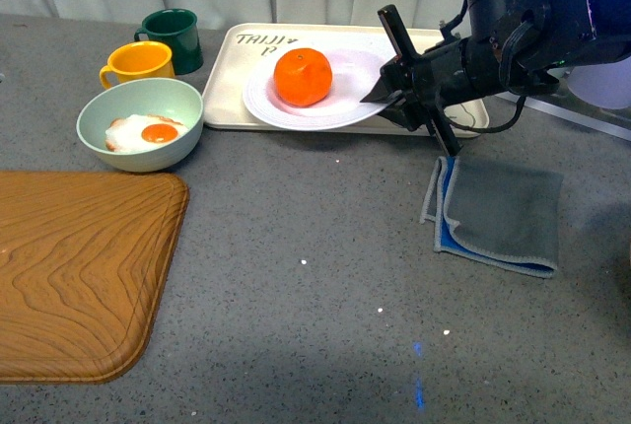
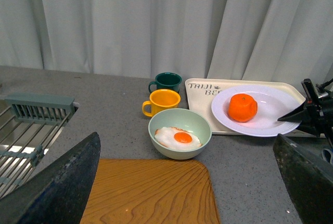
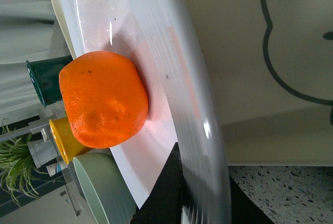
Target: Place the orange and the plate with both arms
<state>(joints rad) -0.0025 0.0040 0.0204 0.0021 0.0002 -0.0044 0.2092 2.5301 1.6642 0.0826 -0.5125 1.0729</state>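
The orange (image 1: pixel 303 77) lies in the white plate (image 1: pixel 340 99), which rests on the cream tray (image 1: pixel 227 89) at the back. My right gripper (image 1: pixel 386 99) is shut on the plate's right rim. In the right wrist view the orange (image 3: pixel 103 99) sits in the plate (image 3: pixel 182 78) and the gripper (image 3: pixel 195 200) pinches the rim between its dark fingers. In the left wrist view the orange (image 2: pixel 242 107) and plate (image 2: pixel 270 110) are far ahead; my left gripper (image 2: pixel 190 182) is open and empty above the wooden board (image 2: pixel 151 193).
A pale green bowl with a fried egg (image 1: pixel 141 125), a yellow mug (image 1: pixel 138 62) and a dark green mug (image 1: pixel 174 37) stand left of the tray. A wooden board (image 1: pixel 79 266) lies front left. A folded grey cloth (image 1: pixel 498 212) lies right. A metal rack (image 2: pixel 31 125) shows in the left wrist view.
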